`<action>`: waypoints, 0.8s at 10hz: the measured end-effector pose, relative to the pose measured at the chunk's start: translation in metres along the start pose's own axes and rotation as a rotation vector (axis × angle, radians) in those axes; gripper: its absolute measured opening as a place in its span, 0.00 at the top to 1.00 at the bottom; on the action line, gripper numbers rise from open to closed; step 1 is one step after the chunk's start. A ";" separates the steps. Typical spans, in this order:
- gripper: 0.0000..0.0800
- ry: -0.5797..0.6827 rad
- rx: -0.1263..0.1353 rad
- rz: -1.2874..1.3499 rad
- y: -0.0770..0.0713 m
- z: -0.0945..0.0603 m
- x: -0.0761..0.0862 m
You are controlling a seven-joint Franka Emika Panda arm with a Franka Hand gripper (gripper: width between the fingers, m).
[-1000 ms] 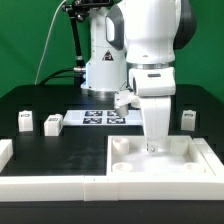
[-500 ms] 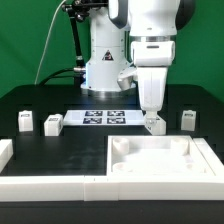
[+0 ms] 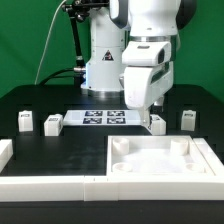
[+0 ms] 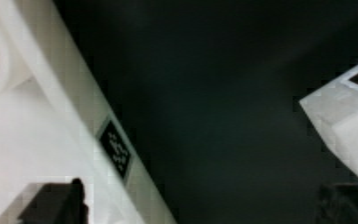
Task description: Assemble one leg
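Note:
In the exterior view my gripper [image 3: 148, 112] hangs just behind the far edge of the large white tabletop [image 3: 160, 160], close beside a small white tagged leg [image 3: 157, 123] that stands on the black table. Other legs stand at the exterior view's left [image 3: 25, 121] [image 3: 53, 123] and right [image 3: 186, 119]. In the wrist view my gripper [image 4: 202, 203] is open, with the tabletop's white edge and dark table between the two dark fingers [image 4: 51, 205]. The tabletop's tagged edge [image 4: 87, 130] runs along one side. A white tagged piece [image 4: 345, 100] shows at the other side; I cannot tell if it is the leg.
The marker board [image 3: 100, 118] lies behind the gripper toward the exterior view's left. Long white border rails [image 3: 50, 186] lie along the front edge, with another white piece [image 3: 5, 150] at the far left. The robot's base [image 3: 100, 65] stands behind.
The gripper has risen from near the middle of the tabletop's far side and moved back, away from the camera, and now hangs beside the leg near the marker board. It has turned about its vertical axis.

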State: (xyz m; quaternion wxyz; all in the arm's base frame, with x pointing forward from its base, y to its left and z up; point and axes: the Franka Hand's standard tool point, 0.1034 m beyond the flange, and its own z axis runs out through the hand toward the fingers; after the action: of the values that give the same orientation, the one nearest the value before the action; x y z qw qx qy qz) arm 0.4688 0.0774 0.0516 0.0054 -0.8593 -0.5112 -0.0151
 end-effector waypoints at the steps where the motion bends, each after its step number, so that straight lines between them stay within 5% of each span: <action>1: 0.19 0.000 0.001 0.086 -0.001 0.000 0.000; 4: 0.19 0.008 0.024 0.604 -0.031 0.004 0.010; 8: 0.19 0.008 0.061 0.995 -0.046 0.008 0.023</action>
State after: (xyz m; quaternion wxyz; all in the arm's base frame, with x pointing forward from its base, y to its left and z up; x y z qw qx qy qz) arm 0.4392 0.1197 0.0445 0.0391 -0.9985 -0.0392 0.0012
